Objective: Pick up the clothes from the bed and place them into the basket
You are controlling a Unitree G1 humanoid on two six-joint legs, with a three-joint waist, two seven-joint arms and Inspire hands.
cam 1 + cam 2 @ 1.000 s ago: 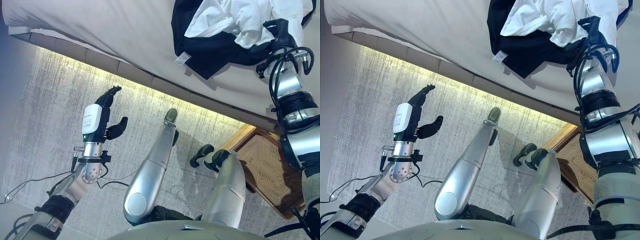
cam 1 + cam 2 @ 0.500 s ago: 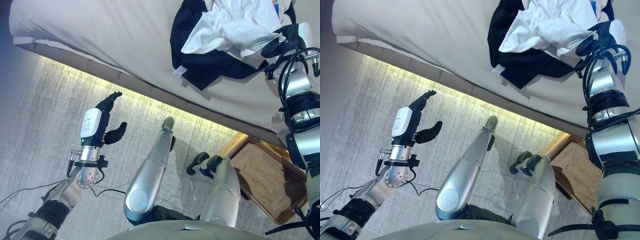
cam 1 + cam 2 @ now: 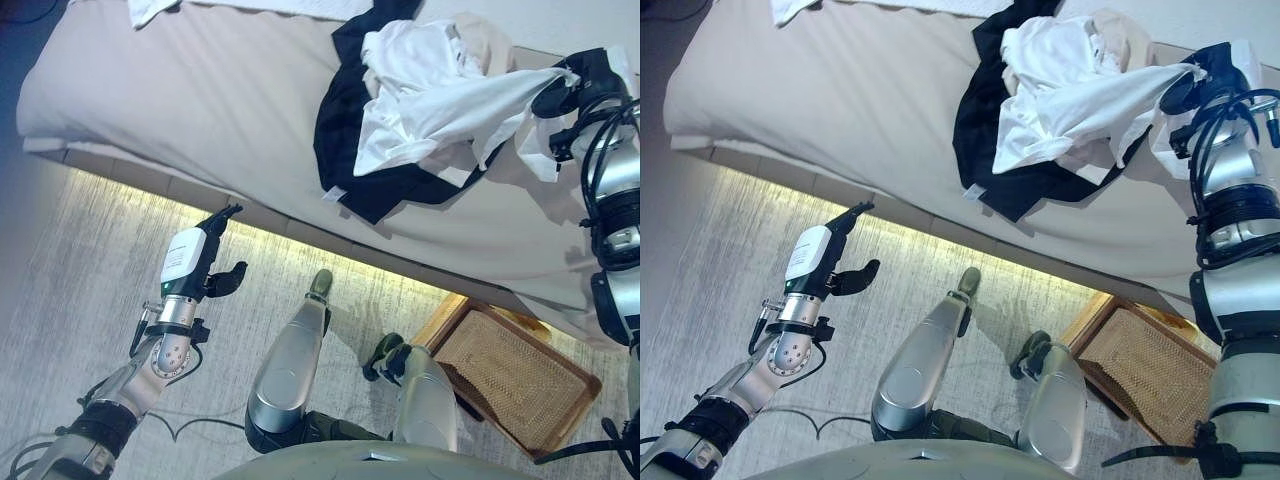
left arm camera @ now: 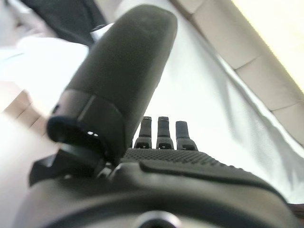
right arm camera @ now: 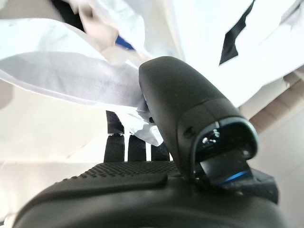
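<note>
My left hand (image 3: 205, 255) is raised over the pale floor (image 3: 90, 260) just in front of the bed edge, palm upright, fingers straight and thumb spread apart, holding nothing and touching nothing; my left wrist view confirms the fingers (image 4: 161, 130) stand straight with only the sheet beyond them. The bed (image 3: 190, 110) spreads across the upper part of the scene, covered in a smooth beige sheet. Toward its right half lies the pile of clothes: a dark garment (image 3: 345, 150) spread flat underneath, a white shirt (image 3: 420, 95) bunched on top of it, and a small beige piece (image 3: 480, 35) peeking out at the far side. One end of the white shirt is pulled out taut toward my right hand (image 3: 580, 85), which is over the right part of the bed with its fingers and thumb pinched on that white cloth; in my right wrist view the fabric (image 5: 71, 76) passes between thumb and fingers. How much of the shirt is caught inside the grip is hidden by the cloth itself. Another white cloth (image 3: 150, 8) at the far left corner of the bed is cut off by the frame edge. On the floor at lower right, beside the bed, sits the woven basket (image 3: 515, 375), partly hidden.
</note>
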